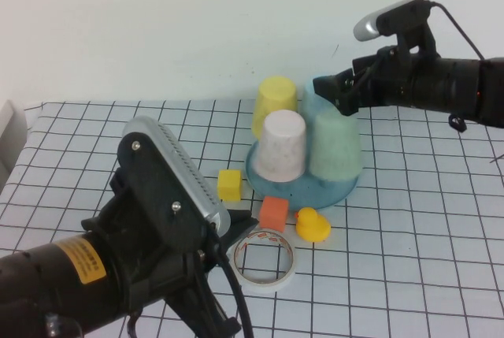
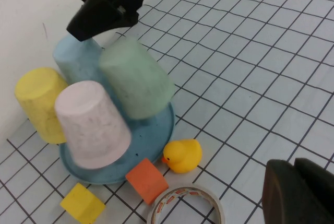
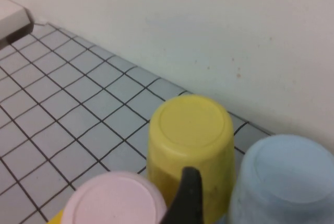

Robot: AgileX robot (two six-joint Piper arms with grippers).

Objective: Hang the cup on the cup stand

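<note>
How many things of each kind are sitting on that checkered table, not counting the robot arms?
Cups: 4, yellow cup, white-pink cup, mint-green cup, light blue cup
Cup stand: 1
Blocks: 2, yellow block, orange block
Rubber duck: 1
Tape roll: 1
Total: 9

Cup (image 1: 336, 146) upside down on cup stand (image 1: 303, 191).
</note>
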